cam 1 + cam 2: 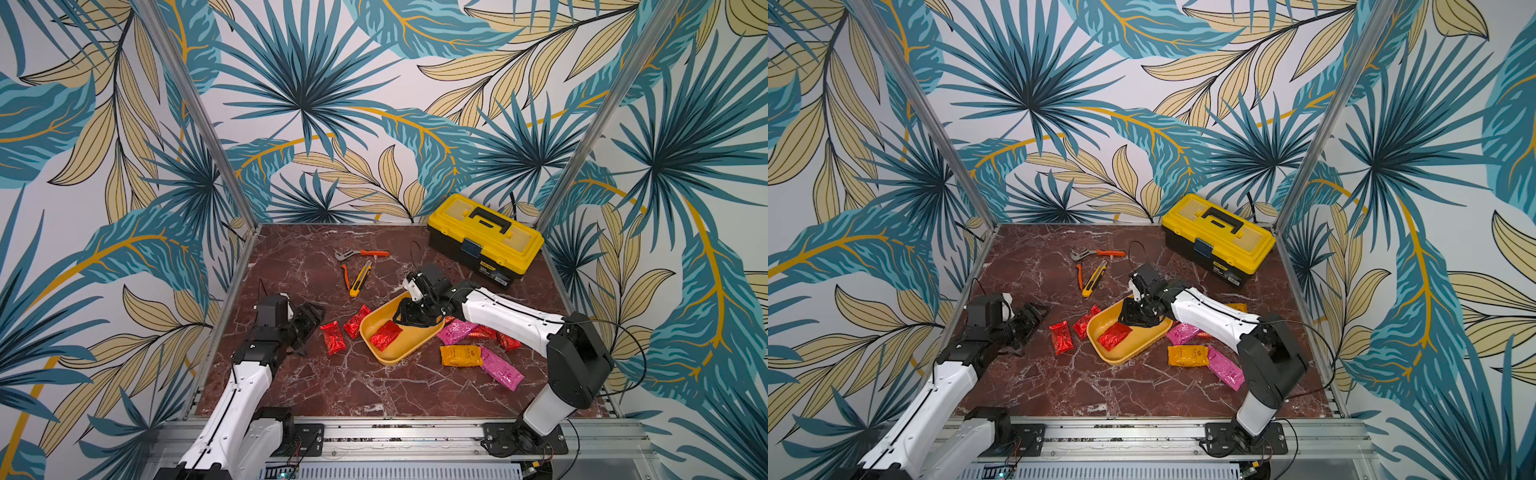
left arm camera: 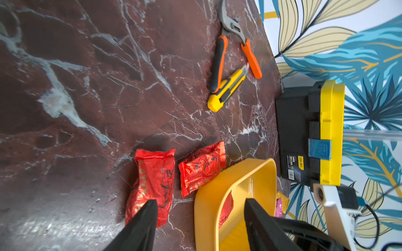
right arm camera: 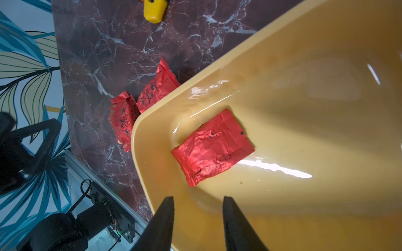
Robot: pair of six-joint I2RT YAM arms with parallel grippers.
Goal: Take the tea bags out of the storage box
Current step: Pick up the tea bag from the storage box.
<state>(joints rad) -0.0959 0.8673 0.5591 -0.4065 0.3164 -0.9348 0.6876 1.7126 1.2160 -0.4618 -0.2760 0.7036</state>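
Tea bags (image 1: pixel 1187 355) lay mostly out on the table (image 1: pixel 332 395); only one red bag (image 3: pixel 213 147) was in the yellow storage box (image 1: pixel 390 359), flat on its floor near a rounded corner. Right claw (image 3: pixel 198 198) hung over the box floor, tips aimed at that bag; the bag lay just ahead of the tips, not touching. Its fingers (image 3: pixel 167 217) stood partly apart with nothing between them; could not tell whether they touched the floor.

Left claw (image 2: pixel 200 202) sat on the other side of the box, spread wide and empty. In the left wrist view one finger overlapped a red bag on the table (image 2: pixel 152 184) and the other overlapped the box; contact could not be told. Second red bag (image 2: pixel 201 168) lay just beside the first, up against the box wall.

On the right arm's side of the box, in both top views: two pink bags (image 1: pixel 457 331) (image 1: pixel 500 369), an orange bag (image 1: pixel 461 355) and more red ones (image 1: pixel 508 341), partly under the arm. Farther back sat pliers (image 1: pixel 353 254), a utility knife (image 1: pixel 360 278) and a toolbox (image 1: pixel 484 241), well apart from the bags.
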